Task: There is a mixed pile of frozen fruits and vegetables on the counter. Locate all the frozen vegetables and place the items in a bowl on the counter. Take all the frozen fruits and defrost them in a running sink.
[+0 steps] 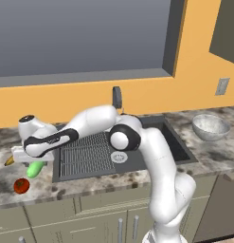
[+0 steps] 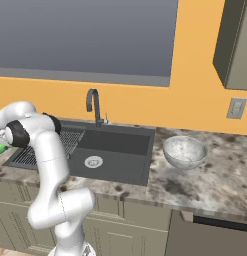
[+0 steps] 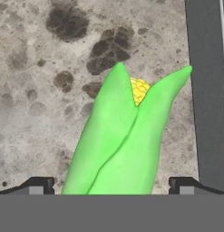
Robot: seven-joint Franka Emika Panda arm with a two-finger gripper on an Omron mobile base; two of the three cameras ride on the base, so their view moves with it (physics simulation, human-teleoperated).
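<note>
The open claw (image 3: 111, 186) is seen spread either side of one green corn cob (image 3: 124, 140) lying on the counter (image 3: 36, 90) just beside the sink (image 1: 177, 142) edge, with one tomato (image 1: 21, 185), one banana (image 1: 9, 161) nearby and one bowl (image 2: 184, 151) well apart.

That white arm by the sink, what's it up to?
The white arm reaches left over the counter, its open pincer poised on either side of a green-husked ear of corn that lies beside the sink. Nothing is gripped yet. A red tomato and a banana lie close by. The glass bowl for the vegetables waits on the counter at the sink's other side.
</note>
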